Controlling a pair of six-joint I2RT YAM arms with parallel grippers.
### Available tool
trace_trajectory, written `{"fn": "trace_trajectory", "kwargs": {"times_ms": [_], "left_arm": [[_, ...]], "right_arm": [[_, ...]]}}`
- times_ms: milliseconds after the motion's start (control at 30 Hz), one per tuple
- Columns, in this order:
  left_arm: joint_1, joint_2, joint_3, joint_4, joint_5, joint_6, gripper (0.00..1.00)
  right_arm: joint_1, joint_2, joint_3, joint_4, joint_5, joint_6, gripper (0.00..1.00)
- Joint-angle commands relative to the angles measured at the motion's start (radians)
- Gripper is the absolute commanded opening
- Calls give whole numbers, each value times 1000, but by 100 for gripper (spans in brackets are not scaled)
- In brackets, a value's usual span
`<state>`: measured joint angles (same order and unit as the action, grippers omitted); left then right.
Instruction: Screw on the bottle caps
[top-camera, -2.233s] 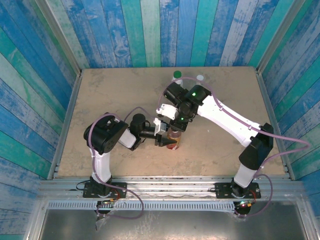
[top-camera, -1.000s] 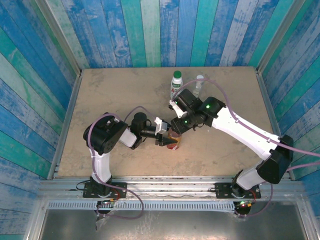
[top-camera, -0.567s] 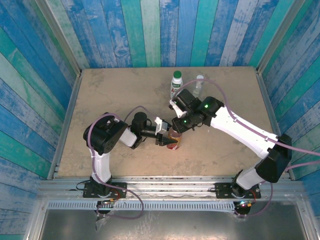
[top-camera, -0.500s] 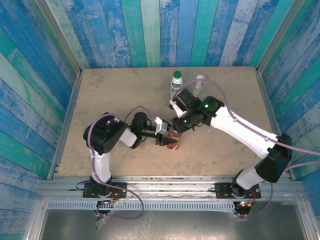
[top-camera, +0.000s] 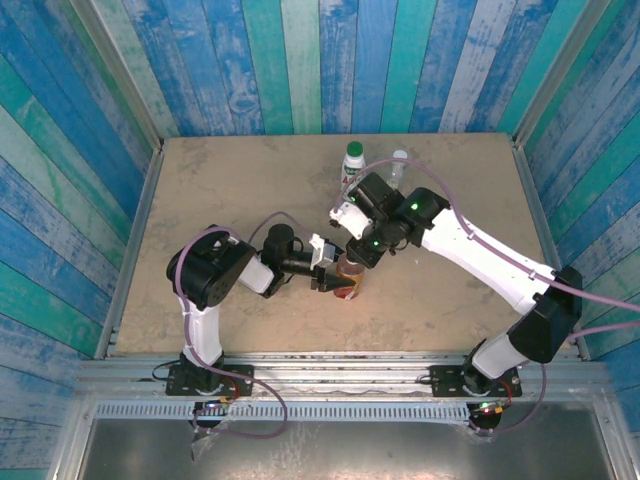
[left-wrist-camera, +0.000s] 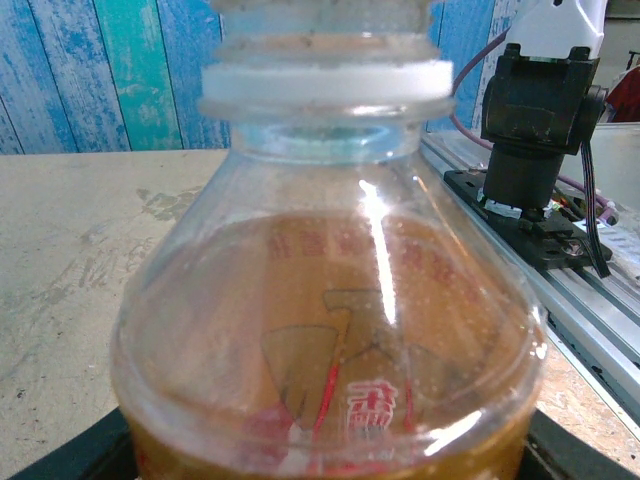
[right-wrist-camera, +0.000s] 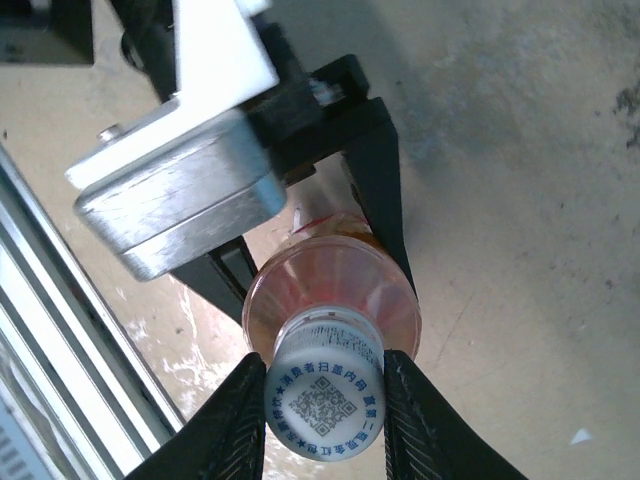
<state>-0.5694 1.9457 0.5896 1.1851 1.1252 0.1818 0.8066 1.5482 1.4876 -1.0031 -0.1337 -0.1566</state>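
Note:
The amber-orange bottle (top-camera: 348, 288) stands upright mid-table, and my left gripper (top-camera: 326, 274) is shut on its body from the left. In the left wrist view the bottle (left-wrist-camera: 330, 330) looms close, its red label showing through and a white cap (left-wrist-camera: 325, 85) at the neck. From above, my right gripper (right-wrist-camera: 325, 402) is part open around that white cap (right-wrist-camera: 325, 392), which carries a printed code; one finger (right-wrist-camera: 238, 425) is at each side. The left gripper's black fingers (right-wrist-camera: 385, 190) bracket the bottle (right-wrist-camera: 335, 295) below.
A white bottle (top-camera: 352, 172) with a dark green cap (top-camera: 353, 149) and a slim clear bottle (top-camera: 398, 168) stand at the back of the table, just behind my right wrist. Blue plank walls enclose three sides. The metal rail (left-wrist-camera: 590, 300) runs along the near edge.
My right gripper's fingers have stayed part open around the white cap, and its wrist has turned a little over the bottle. The left arm and the bottle have stayed put.

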Motion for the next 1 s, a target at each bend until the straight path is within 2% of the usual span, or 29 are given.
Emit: {"fn": "trace_trajectory", "kwargs": {"times_ms": [0, 167, 400, 700, 967], "left_arm": [[-12, 23, -26, -159, -22, 4, 55], [-10, 14, -30, -172, -27, 12, 56], [-11, 17, -27, -174, -25, 13, 55], [-10, 16, -25, -183, -28, 19, 55], [-10, 9, -25, -186, -25, 20, 55]], "right_arm": [[-6, 46, 64, -79, -42, -173, 30], [-7, 127, 143, -176, -55, -168, 32], [-12, 105, 117, -168, -43, -117, 32], [-34, -4, -25, 2, -66, -14, 28], [-38, 16, -71, 23, -109, 24, 29]]}}
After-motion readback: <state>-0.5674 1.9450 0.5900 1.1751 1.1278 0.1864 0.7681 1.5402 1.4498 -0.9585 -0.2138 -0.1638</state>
